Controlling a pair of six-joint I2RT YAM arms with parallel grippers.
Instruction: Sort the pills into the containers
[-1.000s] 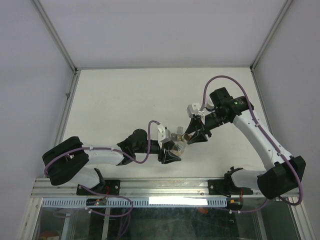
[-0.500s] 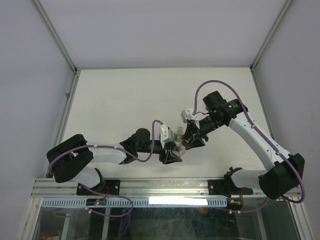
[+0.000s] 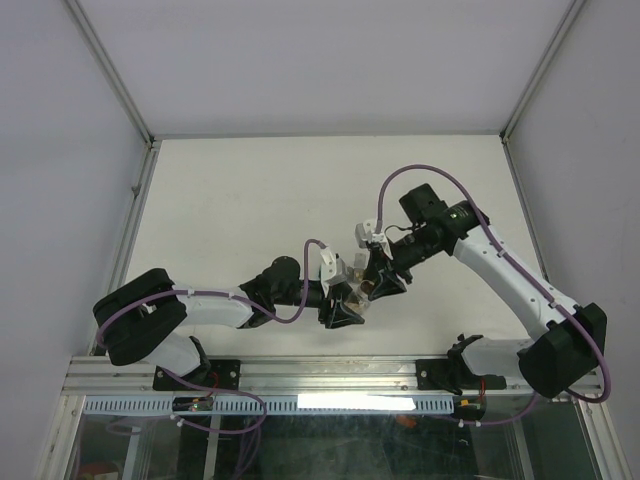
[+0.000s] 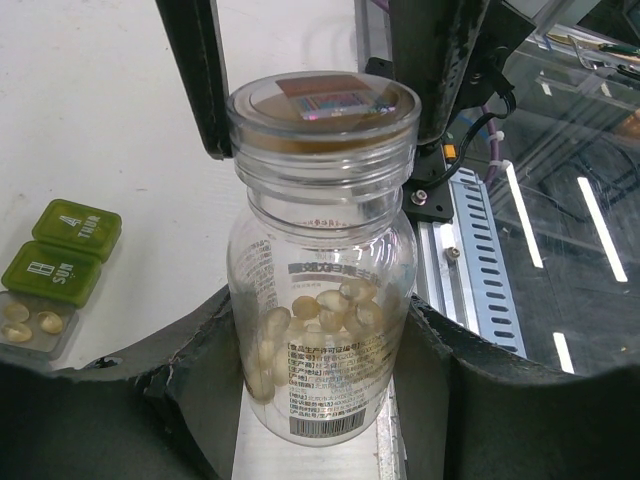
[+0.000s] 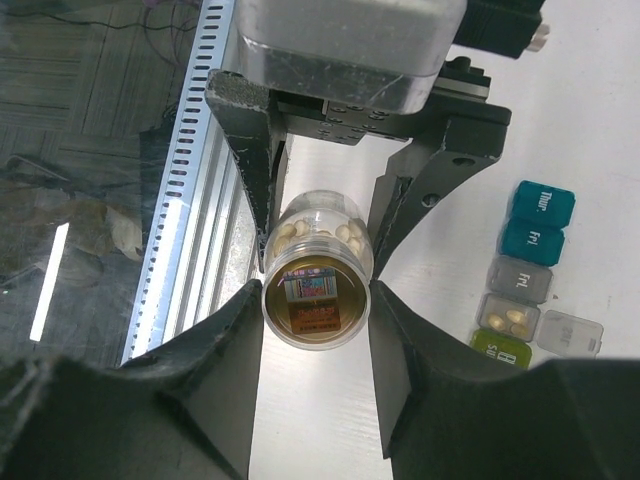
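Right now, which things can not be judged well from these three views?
1. Left wrist: the pill organiser is cut off by the left edge.
2. Top external: the pill bottle is nearly covered by the left gripper and right gripper; only part of the organiser shows.
3. Right wrist: whether the right gripper presses the cap is unclear.

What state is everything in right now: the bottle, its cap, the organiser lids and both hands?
bottle: held by its body, roughly a third full of pills.
cap: on the bottle.
left hand: shut on the bottle's body.
right hand: shut on the cap, one finger on each side.
containers: one grey compartment open with pills inside; the other lids in view are shut.
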